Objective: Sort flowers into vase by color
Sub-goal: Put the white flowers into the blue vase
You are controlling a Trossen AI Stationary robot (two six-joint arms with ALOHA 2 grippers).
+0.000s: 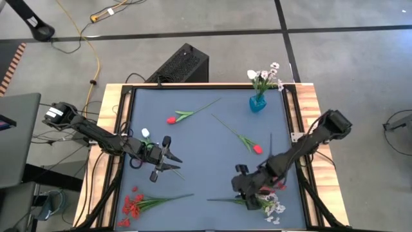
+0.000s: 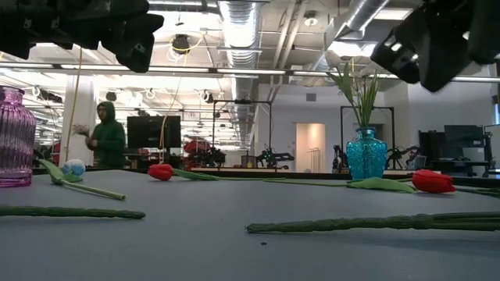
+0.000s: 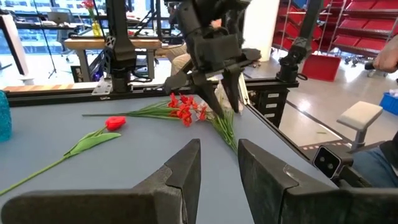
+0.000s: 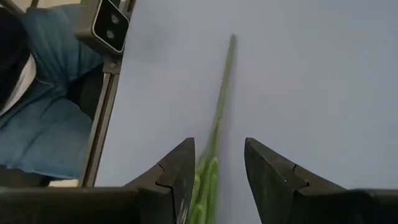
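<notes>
1. The flowers are artificial, on thin green stems: a red tulip with its leafy stem lies beyond the left gripper, another red tulip lies just beyond the right gripper, and a white tulip bud sits close beside the left arm's wrist.
2. A red blossom cluster lies on the table's near side, short of the left gripper. A white blossom cluster lies under and beside the right arm.
3. White blossoms already stand in the blue vase at the far edge, well apart from both grippers.
4. The left gripper's fingers stand slightly apart, holding nothing, above bare table.
5. The right gripper has its fingers spread, astride a green stem that runs between them; whether they touch it cannot be told.
6. Only the low view shows a purple vase at the table's edge and a person in a green hood in the room behind.
</notes>
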